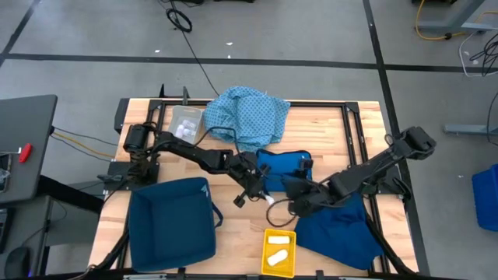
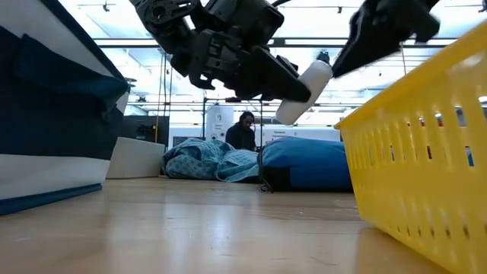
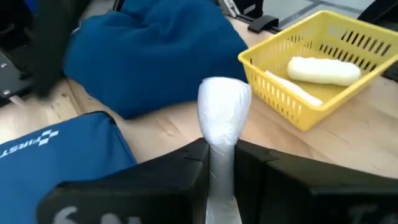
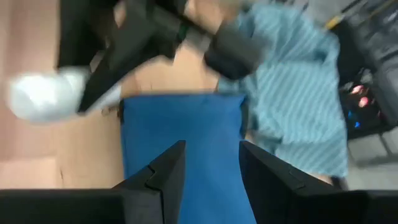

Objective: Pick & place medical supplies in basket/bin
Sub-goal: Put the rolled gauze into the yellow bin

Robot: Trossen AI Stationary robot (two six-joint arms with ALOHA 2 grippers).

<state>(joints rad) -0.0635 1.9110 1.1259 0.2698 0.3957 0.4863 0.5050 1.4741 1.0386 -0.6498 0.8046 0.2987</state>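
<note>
Currently a white wrapped roll [image 3: 222, 118] is pinched between the fingers of the left gripper [image 3: 221, 162], held in the air over the table's middle, near the blue zip pouch [image 1: 282, 167]. To finish well, I judge the arm should carry it above the yellow basket [image 1: 280, 251] before letting go low. Two white items already lie in that basket. The right gripper [image 4: 211, 163] hangs spread and empty nearby, above the pouch.
</note>
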